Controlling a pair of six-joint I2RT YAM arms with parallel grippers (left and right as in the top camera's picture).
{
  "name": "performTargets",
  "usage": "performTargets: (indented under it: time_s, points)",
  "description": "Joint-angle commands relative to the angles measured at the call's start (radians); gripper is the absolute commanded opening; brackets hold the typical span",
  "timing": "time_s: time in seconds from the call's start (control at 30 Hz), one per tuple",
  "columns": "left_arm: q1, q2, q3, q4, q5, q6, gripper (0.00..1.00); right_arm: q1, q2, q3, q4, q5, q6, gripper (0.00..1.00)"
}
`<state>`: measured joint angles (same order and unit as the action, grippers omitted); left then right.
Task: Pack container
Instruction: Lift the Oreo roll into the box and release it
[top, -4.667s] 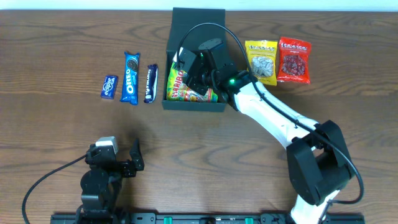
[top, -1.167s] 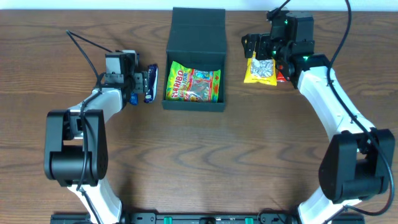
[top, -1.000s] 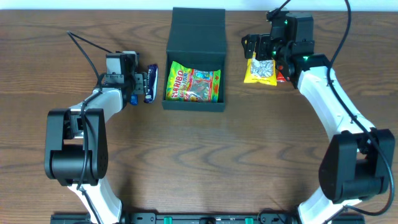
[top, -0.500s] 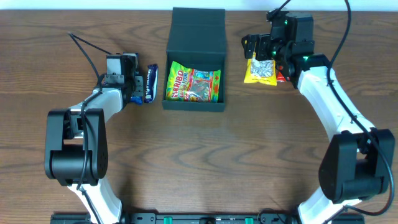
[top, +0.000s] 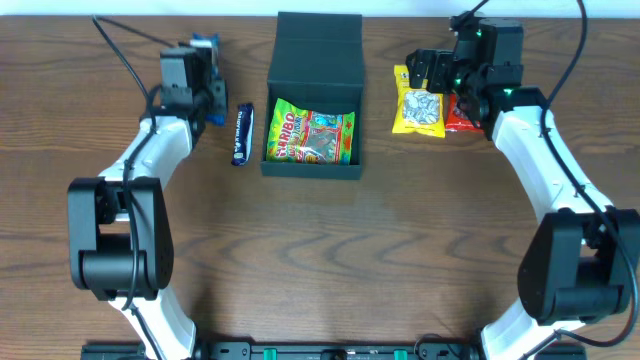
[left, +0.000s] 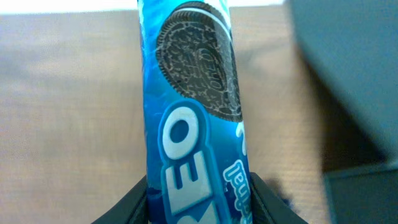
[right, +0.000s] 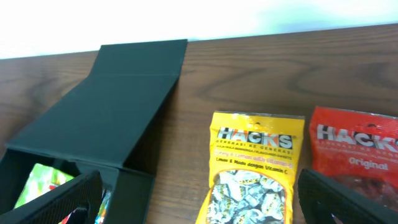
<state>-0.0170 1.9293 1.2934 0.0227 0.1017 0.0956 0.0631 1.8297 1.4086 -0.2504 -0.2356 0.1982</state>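
Left wrist view was filled by a blue packet (left: 189, 118) printed with a chocolate sandwich biscuit and the white letters of "OREO" running along its length. The left gripper (left: 199, 202) was clenched on that packet, a dark finger (left: 124, 208) pressing each side at the bottom edge. The container (left: 348, 74) showed only as a blurred dark shape off to the right of the packet, not touching it.

From overhead, the container sat at the far middle of the table (top: 320, 250), its flap lid (top: 318, 42) folded back and open. A bright "HARIBO" bag (top: 312, 137) lay flat inside. The box stood between the two arms, to the right of the left gripper and to the left of the right one, clear of both. A dark blue bar (top: 241, 133) lay on the wood just beside the container's left wall; its lettering was too small to read.

Right wrist view gave what the overhead could not: a yellow bag (right: 258, 168) marked "HACKS" and a red bag (right: 354, 155) marked "HACKS" and "Original", side by side on the table. The right gripper (right: 205, 204) was released, its fingers spread wide with the yellow bag between and beyond them and nothing gripped. The container lay to their left.
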Motion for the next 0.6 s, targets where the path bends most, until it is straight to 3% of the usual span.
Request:
performTargets:
  time_s: [0.0,0.13,0.23,0.43,0.57]
  points:
    - [-0.023,-0.076,0.089,0.009,0.138,0.136,0.06,-0.022,-0.018,0.016,-0.005,0.003,0.015,0.99]
    - [-0.046,-0.079,0.129,0.008,0.447,0.404,0.06,-0.042,-0.018,0.016,-0.005,0.003,0.015,0.99]
    - [-0.060,-0.079,0.129,-0.011,0.553,0.557,0.06,-0.054,-0.018,0.016,-0.008,0.003,0.015,0.99]
    - [-0.119,-0.078,0.129,-0.029,0.583,0.713,0.06,-0.077,-0.018,0.016,-0.027,0.003,0.014,0.99]
    - [-0.178,-0.076,0.129,-0.095,0.550,0.893,0.06,-0.082,-0.018,0.016,-0.035,0.003,0.014,0.99]
